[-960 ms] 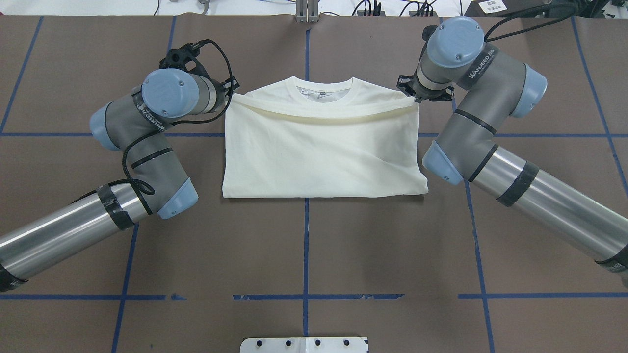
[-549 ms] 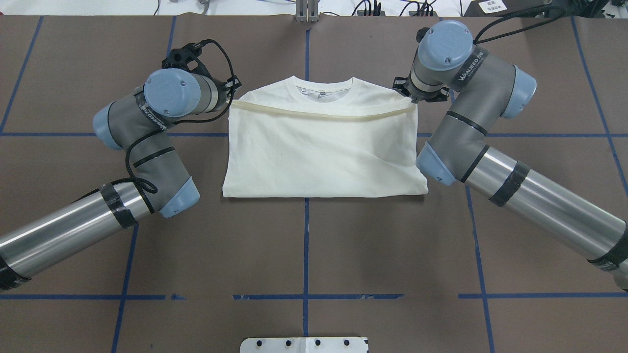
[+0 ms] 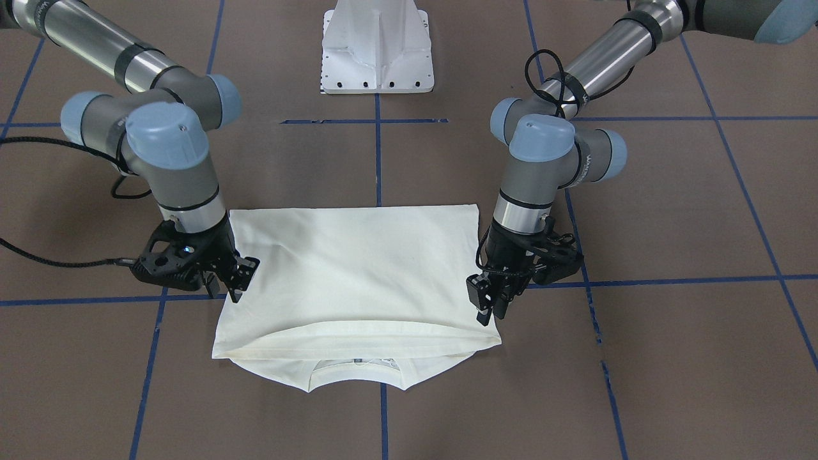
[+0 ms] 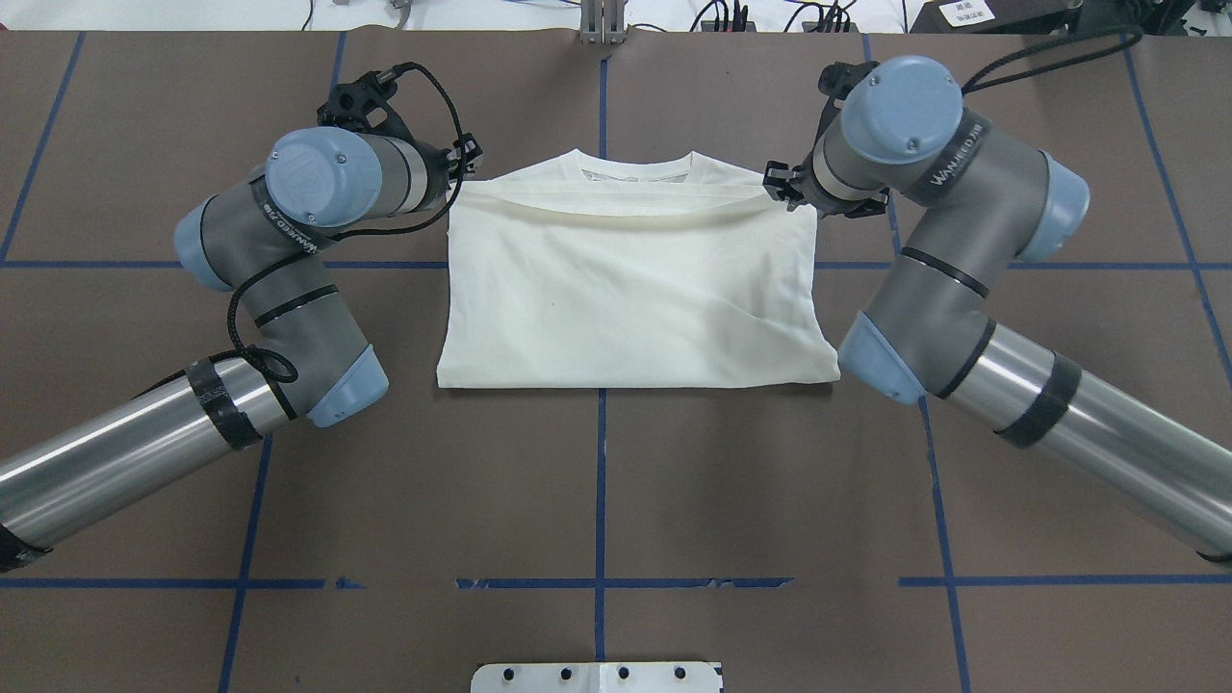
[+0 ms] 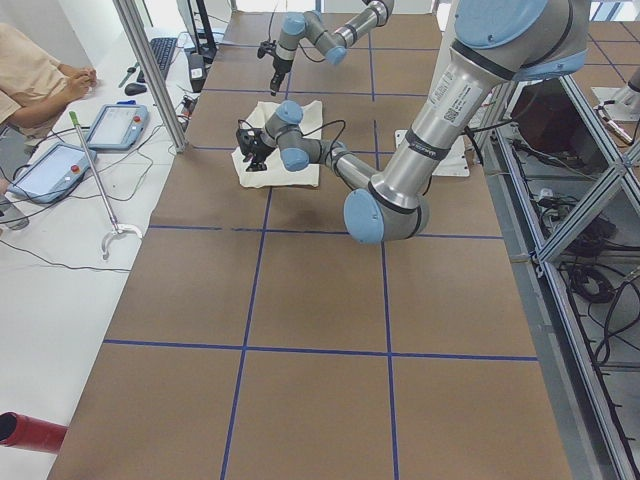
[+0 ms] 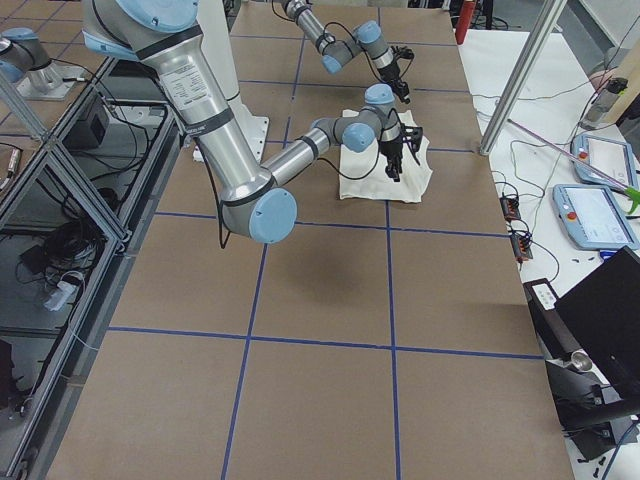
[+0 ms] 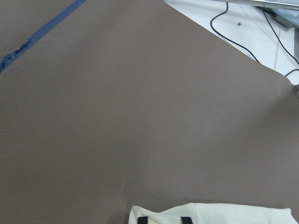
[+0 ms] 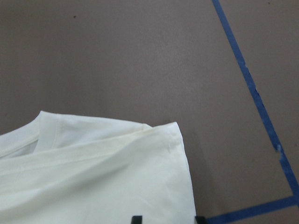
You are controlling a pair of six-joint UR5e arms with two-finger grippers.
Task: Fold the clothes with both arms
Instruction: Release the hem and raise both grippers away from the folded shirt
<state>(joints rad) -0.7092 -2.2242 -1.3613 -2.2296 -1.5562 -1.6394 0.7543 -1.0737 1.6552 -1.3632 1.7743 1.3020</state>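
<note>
The cream shirt (image 4: 626, 289) lies folded in half on the brown table, and no print shows except on the small neck label. Its hem (image 3: 358, 338) rests flat just short of the ribbed collar (image 4: 635, 178). My left gripper (image 3: 491, 310) hovers over the hem's corner on its side, open, with the fingertips (image 7: 142, 219) apart above the cloth (image 7: 210, 214). Over the opposite corner, my right gripper (image 3: 236, 284) is also open, and the flat cloth (image 8: 93, 177) shows between its tips (image 8: 200, 218). In the overhead view the wrists mostly hide both grippers.
The white pedestal base (image 3: 377, 51) stands at the robot's side of the table. Blue tape lines (image 4: 600, 481) cross the brown surface. Beyond the far edge a person's hand (image 5: 60, 85) rests near control tablets (image 5: 115, 125), with cables nearby.
The lifted hem has travelled farther toward the collar and now lies flat. Both wrists have shifted slightly outward and look higher, and the grippers have let go.
</note>
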